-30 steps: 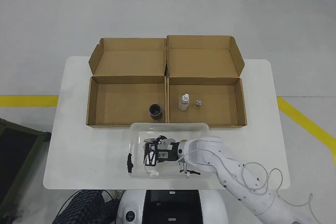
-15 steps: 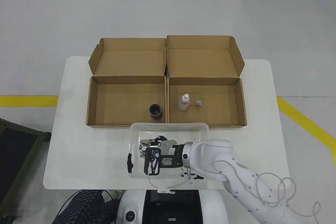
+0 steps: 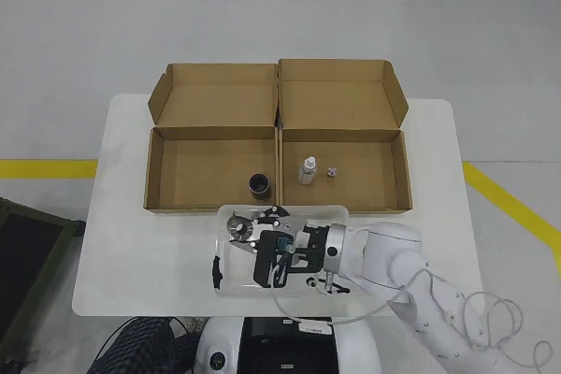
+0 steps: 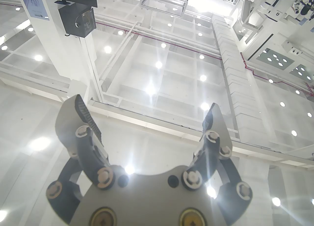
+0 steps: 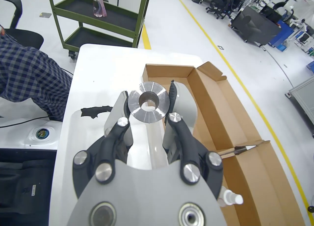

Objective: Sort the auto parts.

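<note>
Item: metal ring (image 5: 149, 105), clamped in my right jaws over the clear bin (image 3: 309, 209) on the table (image 3: 122, 234). Left jaws: wide apart, empty. Step: carry. Next, likely: cardboard box (image 3: 201, 173), release.

Silver ring (image 5: 147, 115), brown boxes (image 3: 210, 173), white table (image 3: 140, 252).

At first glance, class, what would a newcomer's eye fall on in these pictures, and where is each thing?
First, the metal ring, shiny and clamped in the right claw, over the clear bin at the robot's side of the table. Then the two open cardboard boxes behind the bin: the left box holds a black ring, and the right box holds a small white bottle.
</note>
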Controlling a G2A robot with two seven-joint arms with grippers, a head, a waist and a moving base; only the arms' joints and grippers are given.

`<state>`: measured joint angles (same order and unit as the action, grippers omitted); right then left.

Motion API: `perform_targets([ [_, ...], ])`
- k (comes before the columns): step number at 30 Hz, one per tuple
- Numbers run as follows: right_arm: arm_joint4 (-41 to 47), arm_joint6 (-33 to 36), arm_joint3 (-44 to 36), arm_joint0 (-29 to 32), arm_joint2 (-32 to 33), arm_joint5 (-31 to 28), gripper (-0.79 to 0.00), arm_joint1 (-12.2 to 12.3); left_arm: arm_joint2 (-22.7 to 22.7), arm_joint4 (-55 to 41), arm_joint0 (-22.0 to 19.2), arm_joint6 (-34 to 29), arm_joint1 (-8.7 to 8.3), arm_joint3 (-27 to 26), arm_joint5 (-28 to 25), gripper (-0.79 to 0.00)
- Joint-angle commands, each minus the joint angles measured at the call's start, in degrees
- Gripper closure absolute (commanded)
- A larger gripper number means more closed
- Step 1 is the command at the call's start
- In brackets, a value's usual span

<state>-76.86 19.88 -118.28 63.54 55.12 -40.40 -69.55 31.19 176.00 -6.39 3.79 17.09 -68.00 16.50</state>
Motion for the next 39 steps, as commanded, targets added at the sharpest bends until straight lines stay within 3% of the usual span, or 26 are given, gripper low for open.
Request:
perform_targets([
  [1,0.68,-0.05,-1.11,-0.20,1.19,0.26,0.000,0.10,0.00,0.00,0.00,0.00,0.00,0.00,0.00,-0.785],
  [14,3.37,-3.02,-4.94,0.85,7.52,4.11,0.000,0.66,0.00,0.00,0.00,0.00,0.00,0.00,0.00,-0.785],
  [26,8.55,-4.98,-7.66,3.79,16.37,2.43,0.000,1.80,0.00,0.00,0.00,0.00,0.00,0.00,0.00,-0.785],
  [39,10.48,-6.15,-7.31,3.96,18.24,2.11,0.000,2.25,0.00,0.00,0.00,0.00,0.00,0.00,0.00,-0.785],
])
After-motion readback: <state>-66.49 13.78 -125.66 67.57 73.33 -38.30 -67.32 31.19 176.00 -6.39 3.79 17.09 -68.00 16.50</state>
